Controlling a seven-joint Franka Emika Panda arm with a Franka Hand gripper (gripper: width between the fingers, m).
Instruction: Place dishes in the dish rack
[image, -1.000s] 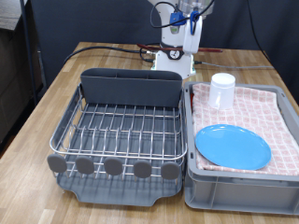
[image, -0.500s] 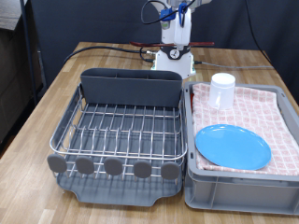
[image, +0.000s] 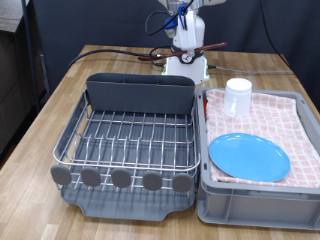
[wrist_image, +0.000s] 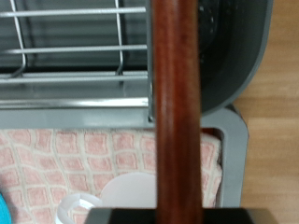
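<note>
My gripper (image: 186, 20) hangs high at the exterior view's top, above the far end of the wooden table (image: 60, 95) and behind the dish rack (image: 130, 140). It is clamped on the wooden spoon (image: 185, 50), whose reddish-brown length runs roughly level across the exterior view just below my hand, one end reaching toward the exterior view's left and the other toward its right. In the wrist view the spoon handle (wrist_image: 176, 103) fills the middle of the picture as a broad brown bar running out from between my fingers, which are themselves just in sight at the bottom edge of the picture. The rack stands on its dark grey tray on the exterior view's left, its wire grid bare and its tall grey back compartment (image: 140, 95) on the side away from the camera; a row of round grey tabs (image: 122, 179) lines the near edge. Just beside it, on the exterior view's right, sits the grey bin (image: 260, 205) lined with checked cloth (image: 280, 115). The light-blue plate (image: 249, 157) lies flat on the cloth in the near part of the bin, and the white mug (image: 237, 98) stands at the far part, apart from the plate. The wrist view shows the rack wires (wrist_image: 75, 47), the cloth (wrist_image: 84, 163) and the mug (wrist_image: 93, 207) beneath the spoon.
</note>
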